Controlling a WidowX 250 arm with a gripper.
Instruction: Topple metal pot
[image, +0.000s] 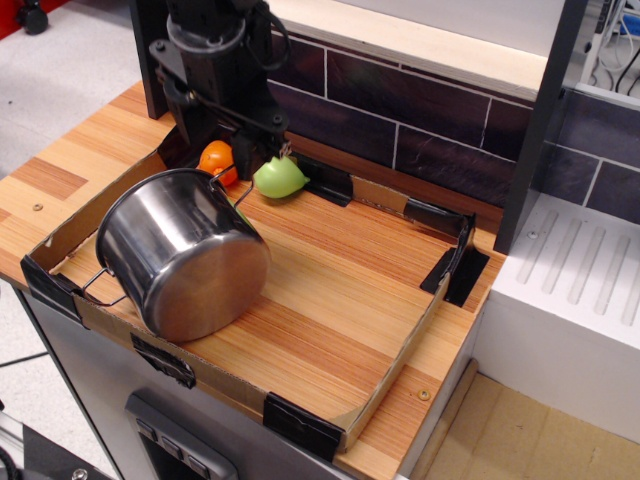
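The metal pot (183, 250) is a large shiny steel cylinder lying tipped on its side at the front left of the wooden board, its base facing the camera and a wire loop handle near the left cardboard wall. My black gripper (262, 150) hangs above the pot's far rim, apart from it. I cannot tell from this view whether its fingers are open or shut; nothing shows between them. A small orange toy (217, 160) and a green toy (279, 177) lie just behind the pot, under the gripper.
A low cardboard wall (396, 360) with black tape corners rings the wooden board (340, 290). A dark tiled back wall (420, 110) stands behind. A black post (540, 120) and a white ridged drainer (585, 270) stand at the right.
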